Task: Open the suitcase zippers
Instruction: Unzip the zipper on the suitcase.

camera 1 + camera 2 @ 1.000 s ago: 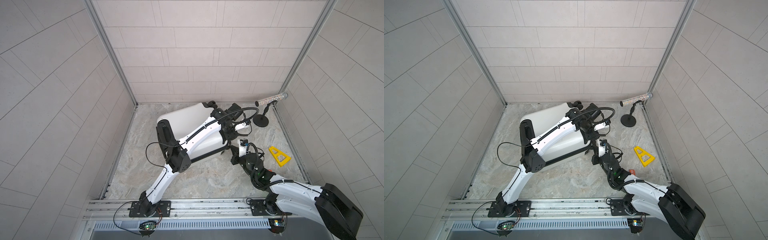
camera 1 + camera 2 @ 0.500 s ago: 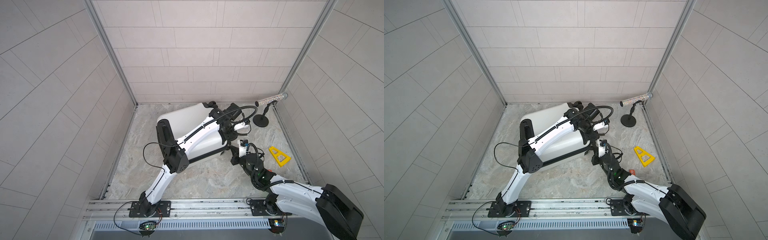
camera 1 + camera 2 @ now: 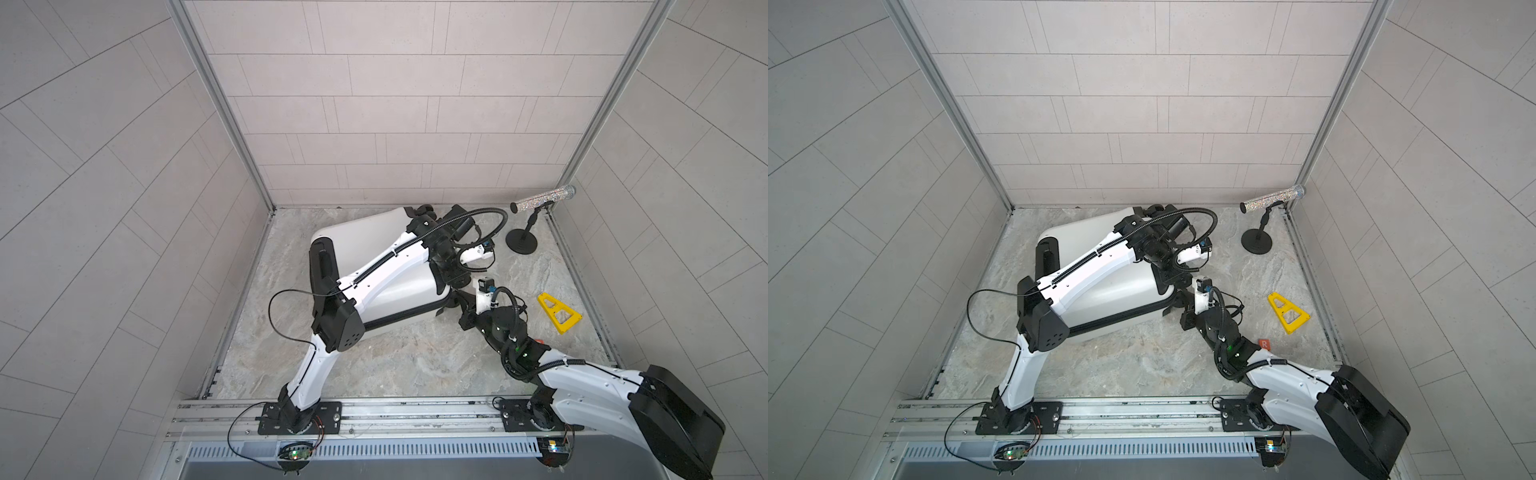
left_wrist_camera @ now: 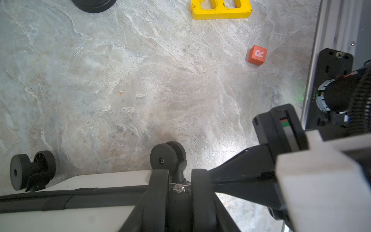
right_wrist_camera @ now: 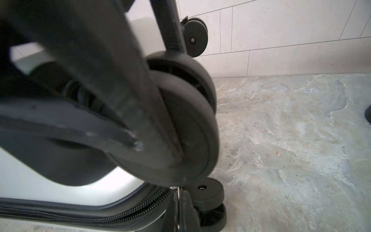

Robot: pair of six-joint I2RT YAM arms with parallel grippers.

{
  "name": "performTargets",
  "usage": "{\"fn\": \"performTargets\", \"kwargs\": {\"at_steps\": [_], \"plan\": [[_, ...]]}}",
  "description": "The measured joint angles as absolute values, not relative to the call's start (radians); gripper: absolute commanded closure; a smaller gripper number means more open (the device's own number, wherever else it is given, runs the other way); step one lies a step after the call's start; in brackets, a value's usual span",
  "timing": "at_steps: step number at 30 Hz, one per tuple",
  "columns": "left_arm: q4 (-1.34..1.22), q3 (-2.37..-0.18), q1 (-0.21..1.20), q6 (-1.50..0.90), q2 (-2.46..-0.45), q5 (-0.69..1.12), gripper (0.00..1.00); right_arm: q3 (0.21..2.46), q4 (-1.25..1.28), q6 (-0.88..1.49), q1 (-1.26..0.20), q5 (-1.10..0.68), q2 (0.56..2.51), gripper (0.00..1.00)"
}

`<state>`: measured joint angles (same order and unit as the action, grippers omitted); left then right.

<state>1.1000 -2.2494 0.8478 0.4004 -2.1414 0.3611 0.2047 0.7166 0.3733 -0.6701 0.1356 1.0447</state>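
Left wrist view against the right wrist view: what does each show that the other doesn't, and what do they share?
Only the left wrist view shows the orange R cube, the yellow triangle piece, and the left gripper straddling the suitcase corner by a wheel.
Only the right wrist view shows the tiled wall, the zipper teeth close up, and the right gripper pinched shut on a small silvery zipper pull.
Both show the white shell, the black zipper band, black wheels and the marbled floor.
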Motion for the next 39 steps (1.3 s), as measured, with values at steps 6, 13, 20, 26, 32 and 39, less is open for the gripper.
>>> {"fn": "performTargets", "kwargs": {"at_steps": [6, 13, 20, 26, 32, 39], "plan": [[1.094, -2.204, 0.833, 0.399, -2.084, 0.395, 0.84, 0.207, 0.764, 0.394, -0.674, 0.12, 1.048, 1.0], [1.089, -2.142, 0.819, 0.419, -2.016, 0.44, 0.84, 0.224, 0.785, 0.393, -0.674, 0.088, 1.054, 1.0], [1.095, -2.065, 0.799, 0.447, -1.925, 0.508, 0.84, 0.26, 0.84, 0.387, -0.675, 0.054, 1.097, 1.0], [1.099, -1.991, 0.796, 0.473, -1.845, 0.565, 0.84, 0.321, 0.874, 0.381, -0.676, 0.031, 1.174, 1.0], [1.095, -1.937, 0.787, 0.493, -1.79, 0.611, 0.84, 0.42, 0.913, 0.375, -0.643, 0.0, 1.305, 1.0], [1.062, -1.889, 0.778, 0.495, -1.751, 0.622, 0.84, 0.561, 0.947, 0.379, -0.553, -0.097, 1.475, 1.0]]}}
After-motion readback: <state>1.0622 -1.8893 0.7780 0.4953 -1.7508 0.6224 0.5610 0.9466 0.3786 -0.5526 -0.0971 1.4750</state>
